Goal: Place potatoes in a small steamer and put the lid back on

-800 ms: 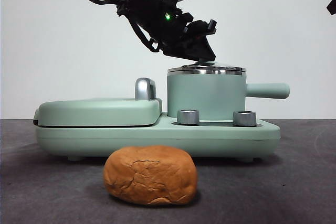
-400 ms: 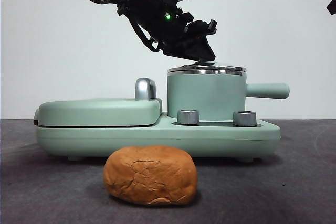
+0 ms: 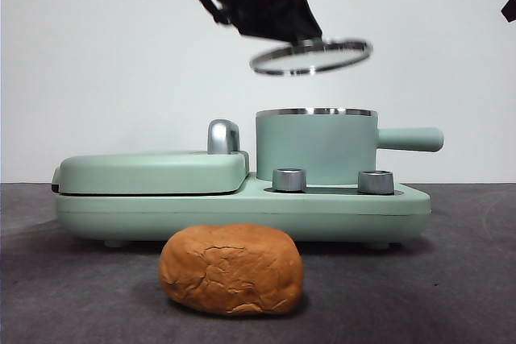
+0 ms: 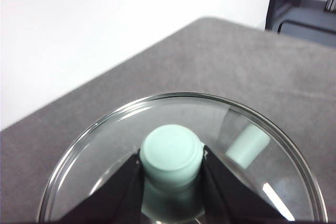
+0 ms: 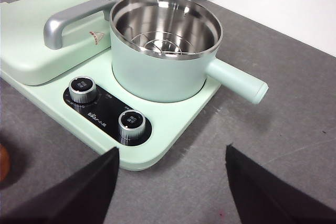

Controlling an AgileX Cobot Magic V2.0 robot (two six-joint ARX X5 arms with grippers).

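With its fingers [image 4: 126,187] clamped on the mint-green knob [image 4: 171,153], the left gripper [image 3: 278,6] holds the lid [image 3: 310,55] in the air above the small steamer [image 3: 316,147], well clear of its steel rim. The glass disc hangs slightly tilted in the front view. The step in hand is judged to be removing the lid and parking it. To do this well, the operator arm should keep the grip on the knob firm, carry the lid sideways away from the pot opening, and lower it flat onto bare table [image 3: 451,279] where it will not obstruct the path to the pot. The lid should not be released until its rim rests on a surface, since glass dropped from a tilt may roll or chip.

The right gripper [image 5: 170,182] waits with its fingers spread wide, holding nothing, near the pot handle [image 5: 239,81]. The bread roll [image 3: 231,269] lies on the table in front of the cooker base [image 3: 242,207]; the steamer is open, with its wire rack [image 5: 163,43] exposed.
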